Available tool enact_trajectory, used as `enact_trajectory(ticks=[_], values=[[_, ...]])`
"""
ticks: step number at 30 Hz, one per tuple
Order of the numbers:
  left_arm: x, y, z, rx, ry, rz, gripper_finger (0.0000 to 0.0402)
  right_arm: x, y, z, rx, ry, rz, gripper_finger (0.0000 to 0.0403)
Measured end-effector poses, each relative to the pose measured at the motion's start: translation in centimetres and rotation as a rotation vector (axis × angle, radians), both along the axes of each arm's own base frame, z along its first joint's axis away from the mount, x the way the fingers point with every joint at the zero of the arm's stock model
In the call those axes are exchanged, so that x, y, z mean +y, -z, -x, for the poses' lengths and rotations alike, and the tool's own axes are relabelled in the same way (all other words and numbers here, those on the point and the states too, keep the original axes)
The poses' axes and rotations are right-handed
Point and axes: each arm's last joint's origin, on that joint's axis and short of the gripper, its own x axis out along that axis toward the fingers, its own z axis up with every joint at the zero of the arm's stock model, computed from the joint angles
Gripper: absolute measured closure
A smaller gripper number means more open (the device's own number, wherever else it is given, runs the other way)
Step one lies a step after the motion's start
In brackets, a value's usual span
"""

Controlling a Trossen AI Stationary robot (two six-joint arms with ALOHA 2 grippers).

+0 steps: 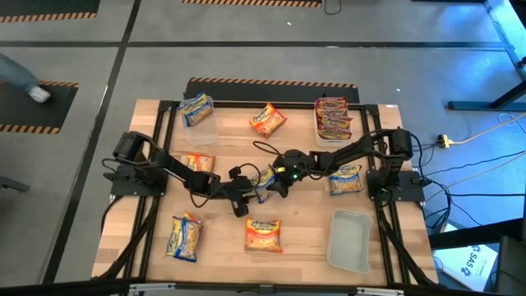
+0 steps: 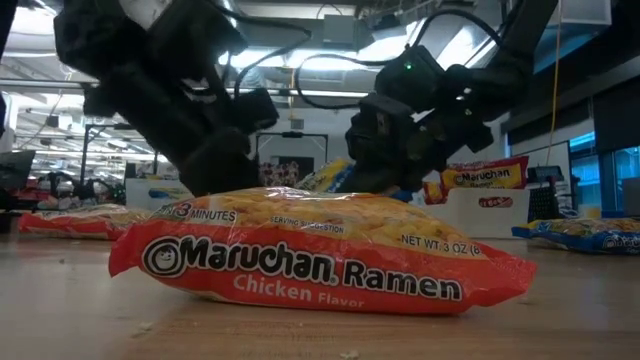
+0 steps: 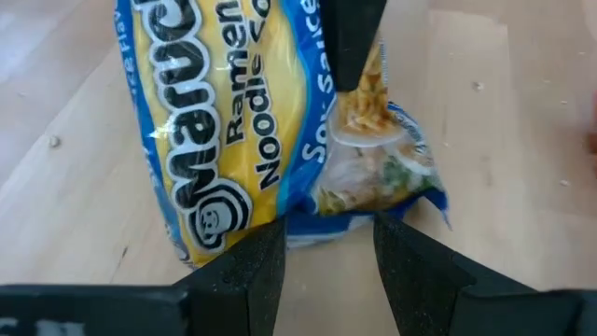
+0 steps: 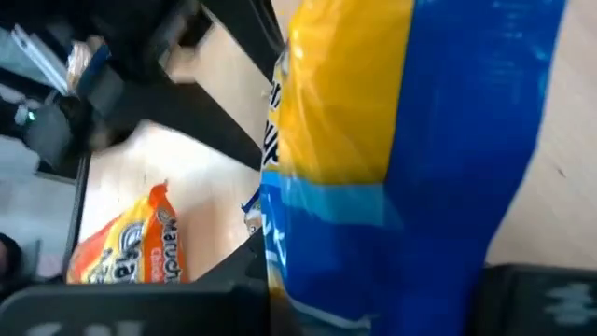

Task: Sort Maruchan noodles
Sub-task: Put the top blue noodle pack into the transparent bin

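High view: both arms reach inward and meet over the middle of the wooden table [image 1: 304, 238]. A blue-and-yellow packet [image 1: 265, 182] hangs between the left gripper [image 1: 245, 196] and the right gripper [image 1: 279, 174], which looks like a handover from one arm to the other. Other noodle packets lie scattered around that packet: an orange one [image 1: 263, 234] toward the table's near edge, another orange [image 1: 267, 120] toward the far edge. A stack of red packets [image 1: 333, 119] fills a clear tub at the far right. An empty clear tub [image 1: 349, 240] sits near right, probably waiting for its own kind.

Low view: the chicken-flavor orange packet [image 2: 320, 262] lies flat in front. Its film is glossy and crinkled, pillow-shaped over the noodle block. The arms are dark bulk behind it.

Left wrist view: the left fingers [image 3: 252, 271] are parted at the packet's [image 3: 252, 121] crimped bottom seam, not yet closed on it. A dark finger of the other arm overlaps the far end.

Right wrist view: the packet [image 4: 401, 149] fills the frame between the right fingers. The jaws look closed around it, though a firm clamp is not certain.
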Motion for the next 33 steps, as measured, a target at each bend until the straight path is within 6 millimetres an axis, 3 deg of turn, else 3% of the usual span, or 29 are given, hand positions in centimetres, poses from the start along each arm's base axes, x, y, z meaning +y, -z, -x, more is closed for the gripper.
enact_trajectory(ticks=[7, 16, 26, 33], values=[[0.1, -4.1, 1.3, -0.033, 0.022, 0.026, 0.0245, 1.7, -1.6, 0.5, -0.02, -0.057, 0.168, 0.0299], [1.0, -9.9, 3.0, -0.233, 0.051, 0.068, 0.0231, 4.7, -2.6, 0.6, -0.093, -0.112, 0.439, 0.0301], [2.3, -9.7, 2.0, -0.278, 0.082, 0.226, 0.0133, 5.6, -4.1, -0.4, -0.226, -0.147, 0.568, 0.0301], [2.0, -8.7, 0.0, -0.241, 0.13, 0.28, 0.0112, 5.7, -5.2, -1.2, -0.27, -0.153, 0.579, 0.0296]])
